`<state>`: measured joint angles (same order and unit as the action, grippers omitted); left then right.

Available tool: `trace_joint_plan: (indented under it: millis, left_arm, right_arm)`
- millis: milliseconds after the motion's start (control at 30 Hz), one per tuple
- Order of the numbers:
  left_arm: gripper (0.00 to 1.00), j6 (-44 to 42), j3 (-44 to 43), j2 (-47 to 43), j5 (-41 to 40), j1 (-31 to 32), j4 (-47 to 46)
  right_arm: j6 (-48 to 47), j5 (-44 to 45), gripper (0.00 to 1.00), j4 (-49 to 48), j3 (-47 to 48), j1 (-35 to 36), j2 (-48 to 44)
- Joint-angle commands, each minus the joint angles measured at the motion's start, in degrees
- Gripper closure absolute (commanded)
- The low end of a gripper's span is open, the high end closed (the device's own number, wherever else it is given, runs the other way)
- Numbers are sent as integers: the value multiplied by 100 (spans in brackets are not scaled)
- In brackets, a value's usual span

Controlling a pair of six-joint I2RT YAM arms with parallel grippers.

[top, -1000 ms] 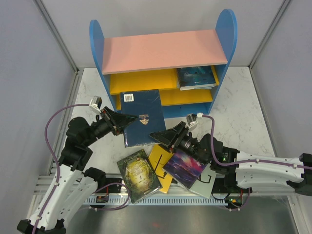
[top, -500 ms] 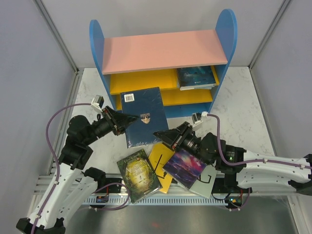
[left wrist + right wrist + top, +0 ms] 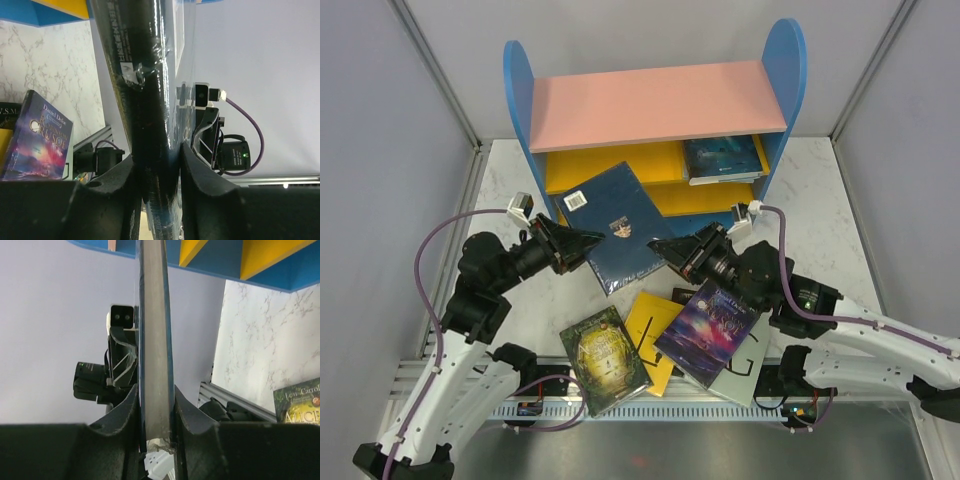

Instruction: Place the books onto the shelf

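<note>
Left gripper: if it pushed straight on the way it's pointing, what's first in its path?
The dark navy book clamped in the left gripper; past it, the right gripper, gripping the book's opposite edge, seems to face it head-on, though depth is uncertain.

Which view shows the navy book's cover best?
Top external: the navy book shows its back cover with barcode, held between the left gripper and right gripper. Both wrist views show only its edge, clamped.
</note>
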<state>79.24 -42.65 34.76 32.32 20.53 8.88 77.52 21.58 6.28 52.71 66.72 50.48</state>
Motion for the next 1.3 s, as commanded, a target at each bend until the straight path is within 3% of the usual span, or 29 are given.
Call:
trace_joint_plan:
  millis: [0,67,200,300,400,533,933,1267]
  left_arm:
    - [80,-928,-191,39,-50,-76,263]
    - [80,-946,-226,118,-15,-76,184]
    - [67,-963,-296,206,73,-76,140]
    - [23,-990,-340,198,100,-76,140]
    - [5,-990,-340,171,143,-76,148]
    - [0,-1034,-366,145,161,-76,210]
    - [0,-1086,-323,-5,179,-76,342]
    - [1,-1086,-305,-66,266,-76,403]
  right_arm:
    - [-492,409,100,-338,662,-668,-47]
    - [-457,181,100,-347,723,-870,-3]
    - [-360,-49,100,-400,776,-1274,67]
    - [-307,-128,100,-426,811,-1459,103]
    - [-237,-285,100,-487,829,-1705,138]
    - [-167,-514,100,-584,802,-1996,120]
    - [386,-963,100,-1138,442,-2918,-144]
    - [957,-1033,100,-1744,433,-3700,234]
